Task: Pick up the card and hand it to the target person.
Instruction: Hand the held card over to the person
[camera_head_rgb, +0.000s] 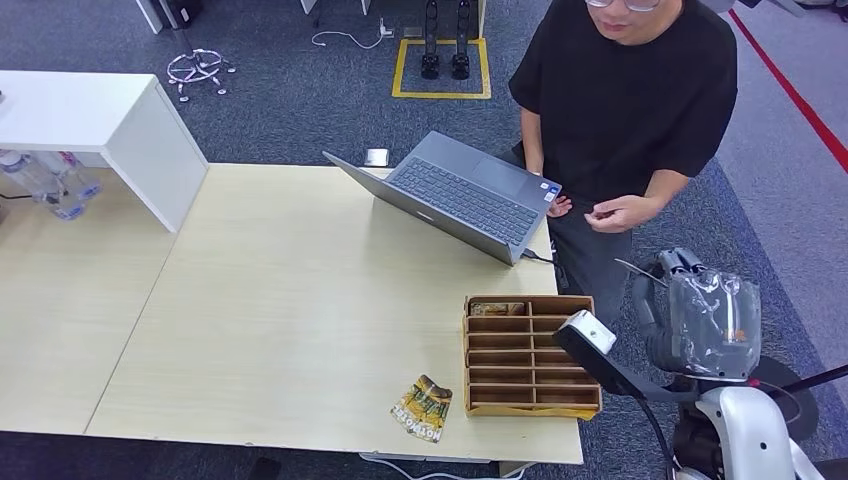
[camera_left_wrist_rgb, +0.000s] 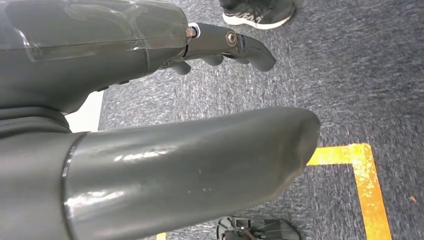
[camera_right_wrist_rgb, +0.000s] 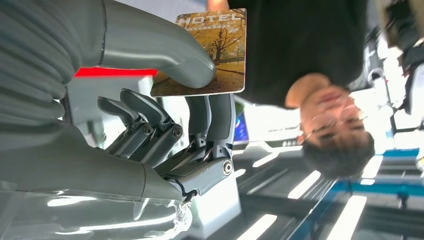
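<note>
My right hand (camera_right_wrist_rgb: 165, 130) pinches a hotel card (camera_right_wrist_rgb: 215, 55) printed with a yellow autumn tree, thumb on its face and fingers behind it. In the head view that hand (camera_head_rgb: 695, 315) is raised off the table's right side, below the person's hand (camera_head_rgb: 620, 213). The person (camera_head_rgb: 625, 95) in a black shirt stands behind the table's far right corner, facing me. My left hand (camera_left_wrist_rgb: 90, 55) hangs over blue carpet, fingers apart, holding nothing.
A wooden slotted organiser (camera_head_rgb: 530, 357) sits at the table's near right, with more cards (camera_head_rgb: 423, 408) fanned beside it near the front edge. An open grey laptop (camera_head_rgb: 455, 195) stands at the back. White shelving (camera_head_rgb: 110, 130) is at the left.
</note>
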